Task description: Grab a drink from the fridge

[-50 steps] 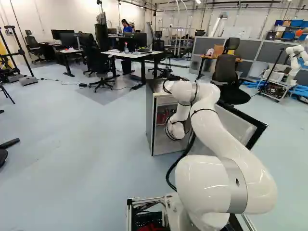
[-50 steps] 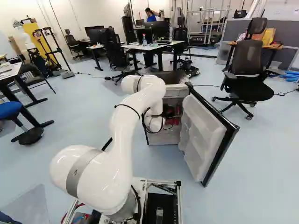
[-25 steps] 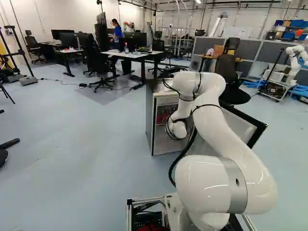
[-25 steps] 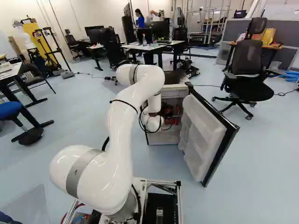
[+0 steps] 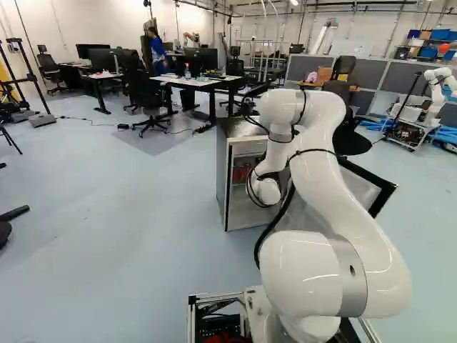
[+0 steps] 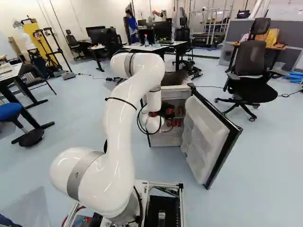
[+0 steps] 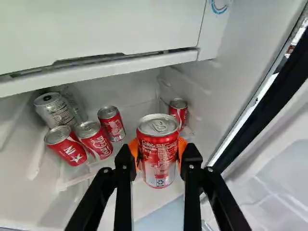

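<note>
In the right base view my gripper (image 6: 166,112) is a dark shape at the opening of the fridge (image 6: 171,138), partly hidden by the arm's white wrist. Seen from the wrist, the gripper (image 7: 158,156) is shut on a red can (image 7: 158,156), its orange pads pressing from both sides. The can's silver top faces the camera. Past the held can, on the shelf, stand another red can (image 7: 178,111) in the corner and a red can (image 7: 111,123) more to one side. Two red cans (image 7: 66,145) (image 7: 95,139) lean near a silver can (image 7: 55,109).
The fridge door (image 6: 208,137) stands wide open beside the arm. A white compartment (image 7: 101,29) overhangs the shelf. Office chairs (image 6: 251,85) and desks (image 5: 196,81) stand beyond; another robot (image 5: 437,93) is at the far right of the left base view.
The arm's elbow has risen and drawn back, and its wrist has pulled back slightly from the fridge. The base, the fridge and its door have not moved.
</note>
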